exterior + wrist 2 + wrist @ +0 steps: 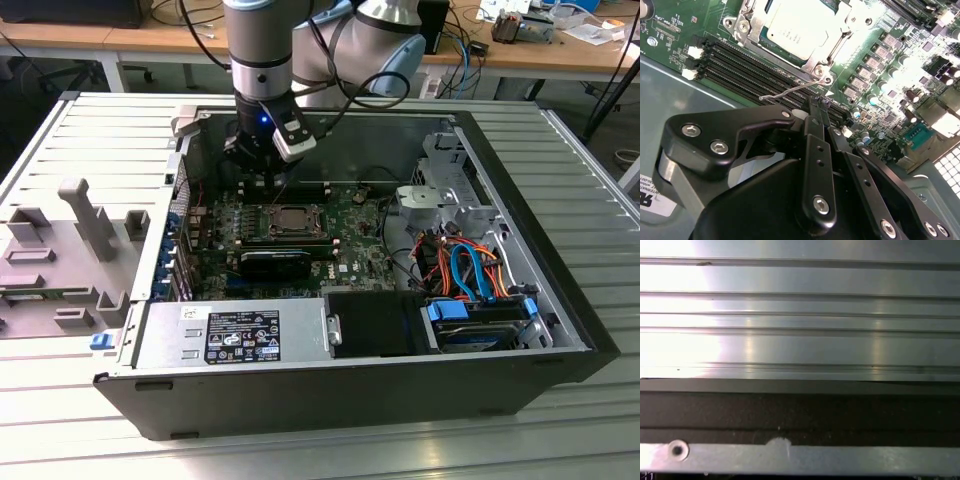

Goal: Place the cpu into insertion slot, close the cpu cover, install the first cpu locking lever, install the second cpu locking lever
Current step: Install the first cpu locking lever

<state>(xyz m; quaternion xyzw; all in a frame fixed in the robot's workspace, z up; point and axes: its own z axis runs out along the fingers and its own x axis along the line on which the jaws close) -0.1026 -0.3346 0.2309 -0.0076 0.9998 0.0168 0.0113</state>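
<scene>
The cpu lies flat in the insertion slot of the green motherboard, its silver top facing up. The cpu cover is down around it, and the chip shows through the cover's window. One thin wire locking lever sticks out from the socket corner, raised above the black memory slots. My gripper hangs over the board just behind the socket. In the second wrist view its black fingers are together, and the gripper is shut right beside the lever, holding nothing.
The open computer case lies on a ribbed metal table. A power supply fills its front. A drive cage with orange and blue cables sits at the exterior view's right, grey fixtures at its left.
</scene>
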